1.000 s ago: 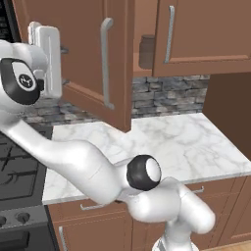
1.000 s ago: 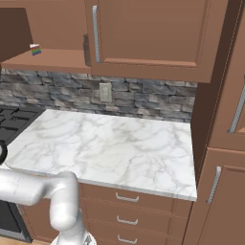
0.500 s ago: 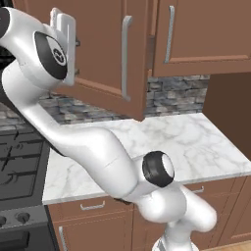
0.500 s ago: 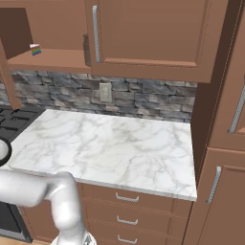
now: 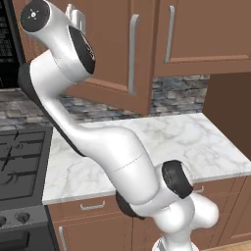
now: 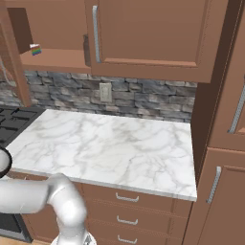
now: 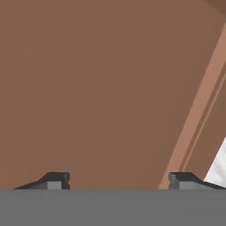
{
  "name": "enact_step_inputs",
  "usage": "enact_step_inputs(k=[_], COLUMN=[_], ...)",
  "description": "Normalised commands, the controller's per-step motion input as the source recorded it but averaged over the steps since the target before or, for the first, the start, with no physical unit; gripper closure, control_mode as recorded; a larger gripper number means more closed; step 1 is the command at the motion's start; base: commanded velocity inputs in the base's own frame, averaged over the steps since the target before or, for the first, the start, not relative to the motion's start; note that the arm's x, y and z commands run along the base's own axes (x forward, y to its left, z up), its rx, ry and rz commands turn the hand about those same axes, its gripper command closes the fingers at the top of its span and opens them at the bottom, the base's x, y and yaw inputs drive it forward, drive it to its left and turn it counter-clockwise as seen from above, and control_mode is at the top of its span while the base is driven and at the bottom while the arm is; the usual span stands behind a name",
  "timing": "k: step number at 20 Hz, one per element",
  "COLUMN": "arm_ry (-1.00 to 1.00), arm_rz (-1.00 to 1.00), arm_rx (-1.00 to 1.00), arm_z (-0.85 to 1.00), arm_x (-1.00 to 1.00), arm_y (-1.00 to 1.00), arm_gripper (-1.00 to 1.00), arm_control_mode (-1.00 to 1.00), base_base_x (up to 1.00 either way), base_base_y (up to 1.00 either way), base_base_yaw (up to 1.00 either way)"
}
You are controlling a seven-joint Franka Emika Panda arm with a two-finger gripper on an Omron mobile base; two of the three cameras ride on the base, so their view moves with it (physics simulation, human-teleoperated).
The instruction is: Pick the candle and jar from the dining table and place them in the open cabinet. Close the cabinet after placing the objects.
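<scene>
Two claw fingertips (image 7: 55,180) apparently against one cabinet (image 7: 97,88).

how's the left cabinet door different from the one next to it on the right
The left cabinet door stands swung partly open, angled out over the marble counter; the right cabinet door sits shut and flush. The tool faces the left door close up; the right door stands apart from it. Both are flat brown wood with a vertical silver bar handle.

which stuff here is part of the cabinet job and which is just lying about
Part of the job:
- cabinet, its shelf exposed
- cabinet door, swung out
- pincer, jaws apart, facing brown wood

Just lying about:
- rainbow-striped wedge on the shelf
- marble counter
- stove
- wall outlet
</scene>
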Motion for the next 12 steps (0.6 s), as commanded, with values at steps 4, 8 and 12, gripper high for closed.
enact_step_inputs(k=[4,8,12], arm_ry=[-0.13,-0.13,-0.20], arm_rz=[0.24,0.24,0.20], arm_rx=[0.05,0.04,0.01], arm_z=[-0.14,-0.15,-0.22], arm_x=[0.23,0.19,0.13], arm_y=[-0.73,-0.71,-0.65], arm_gripper=[-1.00,-1.00,-1.00], arm_control_mode=[-1.00,-1.00,-1.00], base_base_x=[0.00,0.00,0.00], base_base_y=[0.00,0.00,0.00], base_base_yaw=[0.00,0.00,0.00])
